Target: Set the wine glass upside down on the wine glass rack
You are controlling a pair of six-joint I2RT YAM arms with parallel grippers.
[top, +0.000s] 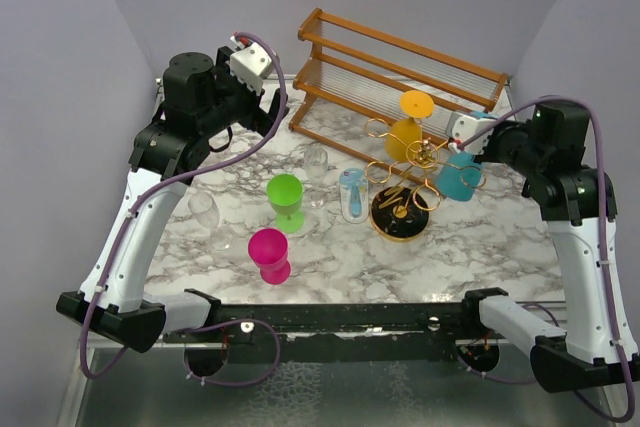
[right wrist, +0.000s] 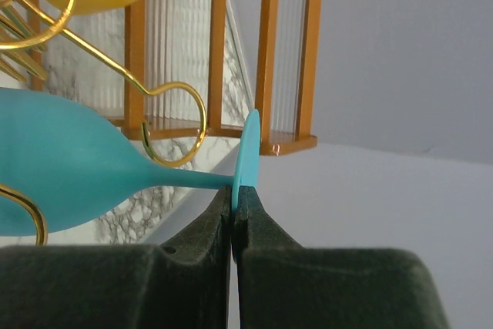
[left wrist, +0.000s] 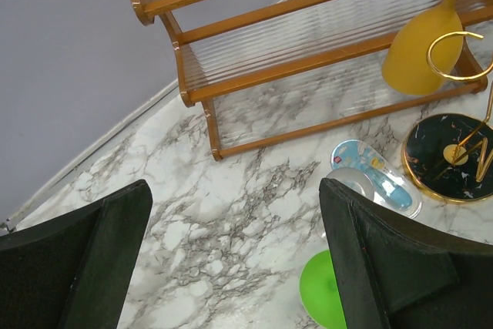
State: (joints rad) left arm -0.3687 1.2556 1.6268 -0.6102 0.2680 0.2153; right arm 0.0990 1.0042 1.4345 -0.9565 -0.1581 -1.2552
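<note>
My right gripper [top: 471,151] is shut on the round foot [right wrist: 248,152] of a teal wine glass [top: 458,181]. It holds the glass tilted at the right side of the gold wire rack [top: 404,211]. In the right wrist view [right wrist: 233,207] the teal stem runs just under a curled gold loop [right wrist: 182,124]; I cannot tell whether it touches. A yellow wine glass [top: 405,137] hangs upside down on the rack. My left gripper [top: 272,112] is open and empty, high over the table's back left [left wrist: 235,261].
A brown wooden slatted rack [top: 400,72] stands behind the gold one. A green glass [top: 285,197], a pink glass [top: 268,252] and two clear glasses [top: 205,212] stand on the marble table [top: 480,247], and a flat clear pack with a blue item in it lies there.
</note>
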